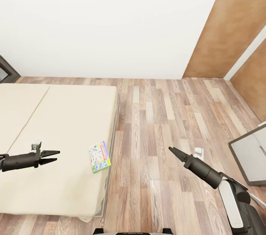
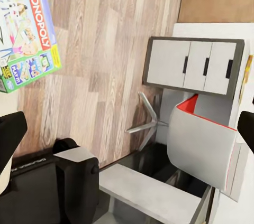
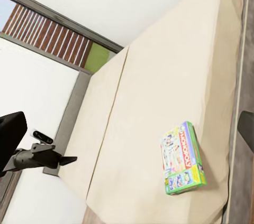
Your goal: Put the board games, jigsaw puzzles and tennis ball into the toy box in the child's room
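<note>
A white wall and a wood-plank floor frame the scene, with brown panelling running up the right of the head view. The bed, a plain beige mattress, fills the lower left of that view, its long edge beside the bare floor.

One board game lies flat on the mattress close to the bed's floor-side edge, its green-bordered cover facing up. The left wrist view catches the same box with the word MONOPOLY on a red band, and the right wrist view shows it resting near the mattress edge with its green side wall visible.

The left gripper hangs over the mattress, pointing toward the board game but well apart from it; its two dark fingers are spread with a gap between them and nothing in it. The right gripper is out over the floor, to the right of the bed, well away from the game. In the head view its fingers overlap into one dark point, yet in the right wrist view the two finger pads sit at opposite edges of the frame, so the jaws stand wide apart and empty.

At the right edge of the head view sits a grey-fronted cabinet. The left wrist view shows the white three-drawer unit and a grey chair with a red edge standing on the floor.
</note>
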`<state>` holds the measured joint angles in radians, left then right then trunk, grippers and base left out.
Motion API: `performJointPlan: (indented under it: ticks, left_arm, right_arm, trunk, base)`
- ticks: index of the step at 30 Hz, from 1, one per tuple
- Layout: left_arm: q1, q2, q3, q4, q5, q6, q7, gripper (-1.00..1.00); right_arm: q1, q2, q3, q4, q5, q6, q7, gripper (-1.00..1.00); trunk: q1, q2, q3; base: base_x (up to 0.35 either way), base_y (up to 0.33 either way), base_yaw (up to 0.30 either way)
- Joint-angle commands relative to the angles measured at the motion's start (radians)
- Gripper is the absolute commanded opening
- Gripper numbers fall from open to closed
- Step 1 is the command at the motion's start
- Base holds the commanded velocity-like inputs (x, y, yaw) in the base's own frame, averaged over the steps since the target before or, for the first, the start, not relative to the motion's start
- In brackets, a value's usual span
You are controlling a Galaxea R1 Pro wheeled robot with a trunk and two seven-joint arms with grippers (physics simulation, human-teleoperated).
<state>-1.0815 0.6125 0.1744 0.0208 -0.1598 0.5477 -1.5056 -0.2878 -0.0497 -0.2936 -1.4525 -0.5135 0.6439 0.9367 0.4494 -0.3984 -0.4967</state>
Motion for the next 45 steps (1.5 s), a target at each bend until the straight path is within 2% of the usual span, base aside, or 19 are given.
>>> performJointPlan:
  ticks: [1, 9, 16, 23, 24, 29, 33, 42, 45]
  left_arm:
    - [-0.002, 0.0, 0.008, 0.002, -0.01, 0.01, -0.004, 1.0]
    - [-0.002, -0.001, 0.008, 0.002, -0.01, 0.01, -0.003, 1.0]
    - [-0.002, -0.012, 0.008, 0.002, -0.01, 0.01, 0.019, 1.0]
    - [-0.002, -0.023, 0.008, 0.002, -0.01, 0.011, 0.055, 1.0]
    - [-0.002, -0.026, 0.008, 0.002, -0.01, 0.011, 0.061, 1.0]
    - [-0.002, -0.038, 0.008, 0.002, -0.01, 0.011, 0.075, 1.0]
    - [-0.002, -0.047, 0.008, 0.002, -0.01, 0.011, 0.102, 1.0]
    - [-0.002, -0.064, 0.011, 0.0, -0.009, 0.012, 0.156, 1.0]
    - [-0.002, -0.078, 0.012, -0.001, -0.009, 0.012, 0.174, 1.0]
  right_arm:
    - [-0.001, 0.0, 0.0, 0.003, -0.004, 0.007, 0.001, 1.0]
    - [-0.001, 0.002, 0.0, 0.01, 0.015, -0.004, -0.004, 1.0]
    - [-0.001, 0.008, 0.003, 0.032, 0.046, -0.011, -0.047, 1.0]
    - [-0.001, 0.012, 0.003, 0.065, 0.069, -0.013, -0.17, 1.0]
    - [-0.002, 0.012, 0.003, 0.078, 0.073, -0.013, -0.21, 1.0]
    - [-0.002, 0.014, 0.007, 0.103, 0.079, -0.012, -0.317, 1.0]
    - [-0.003, 0.016, 0.033, 0.111, 0.08, -0.012, -0.391, 1.0]
    - [-0.003, 0.026, 0.094, 0.114, 0.079, -0.014, -0.488, 1.0]
    - [-0.002, 0.035, 0.108, 0.115, 0.08, -0.014, -0.518, 1.0]
  trunk:
    - [0.001, -0.002, 0.0]
    - [0.001, -0.002, 0.013]
    - [0.001, -0.002, 0.025]
    - [0.001, -0.002, 0.036]
    - [0.001, -0.002, 0.038]
    - [0.001, -0.002, 0.046]
    - [0.001, -0.002, 0.053]
    - [0.001, -0.002, 0.067]
    - [0.001, -0.002, 0.072]
  base:
    - [0.0, 0.0, 0.0]
    - [0.0, 0.0, 0.0]
    - [0.0, 0.0, 0.0]
    - [0.0, 0.0, 0.0]
    - [0.0, 0.0, 0.0]
    - [0.0, 0.0, 0.0]
    - [0.0, 0.0, 0.0]
    - [0.0, 0.0, 0.0]
    - [0.0, 0.0, 0.0]
